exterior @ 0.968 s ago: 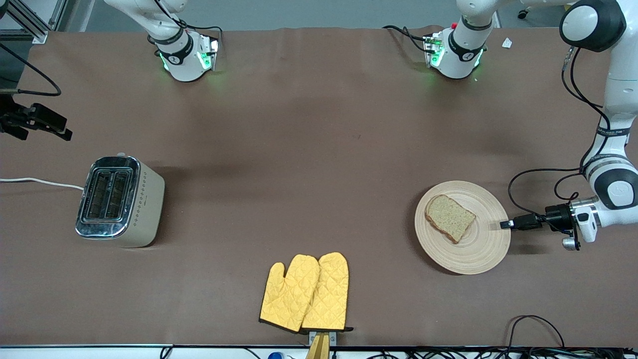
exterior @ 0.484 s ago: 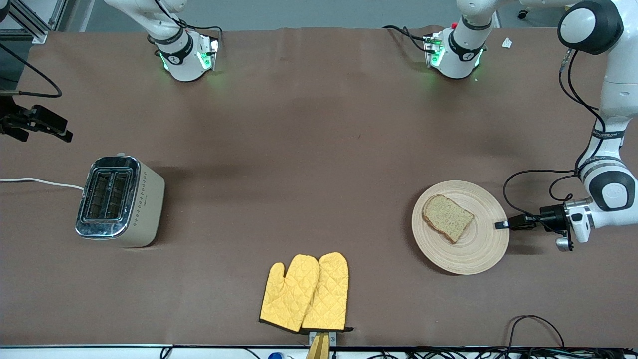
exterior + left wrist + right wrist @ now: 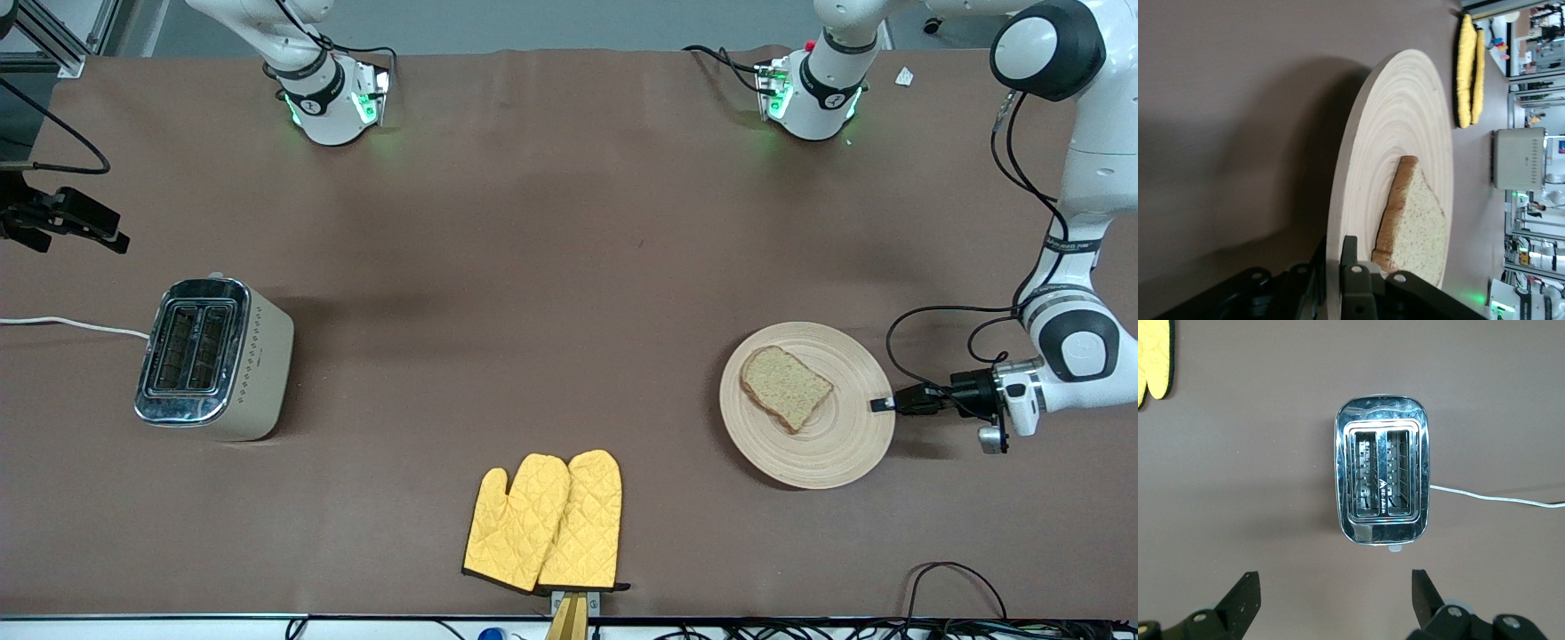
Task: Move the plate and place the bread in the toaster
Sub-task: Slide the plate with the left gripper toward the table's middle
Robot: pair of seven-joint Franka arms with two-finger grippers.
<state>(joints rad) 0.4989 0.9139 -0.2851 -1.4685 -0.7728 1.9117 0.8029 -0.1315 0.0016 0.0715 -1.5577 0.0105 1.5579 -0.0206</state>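
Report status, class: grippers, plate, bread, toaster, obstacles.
Left gripper shut on plate rim, bread riding on it. Right gripper open, waiting above toaster. Oven mitts lie nearer the camera, between plate and toaster.

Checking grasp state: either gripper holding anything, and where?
The left gripper is shut on the plate, pinching its rim at the edge toward the left arm's end; the bread lies on it. The right gripper is open over the toaster, holding nothing.

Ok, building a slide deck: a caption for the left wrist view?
Left gripper shut on the wooden plate rim, bread slice on it, toaster ahead.
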